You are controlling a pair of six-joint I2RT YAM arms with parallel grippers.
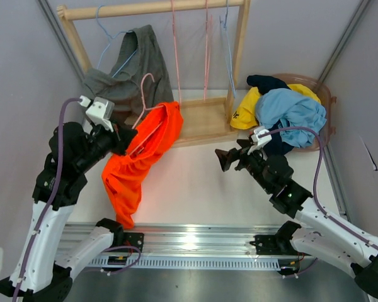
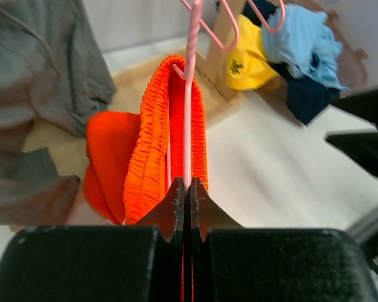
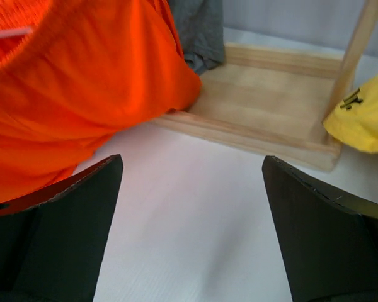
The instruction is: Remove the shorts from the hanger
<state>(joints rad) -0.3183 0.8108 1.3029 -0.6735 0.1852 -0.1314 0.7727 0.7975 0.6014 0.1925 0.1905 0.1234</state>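
Note:
The bright orange shorts hang from a pink hanger, trailing down onto the table. My left gripper is shut on the pink hanger's wire, with the orange waistband draped on both sides of it. My right gripper is open and empty, well above the table just right of the orange shorts. The grey shorts hang on a blue hanger on the rack. The yellow, light blue and dark navy shorts lie in a basket.
The wooden rack has a top rail and a base board behind the orange shorts. Empty pink and blue hangers hang from the rail. The brown basket stands at the back right. Grey walls close in both sides.

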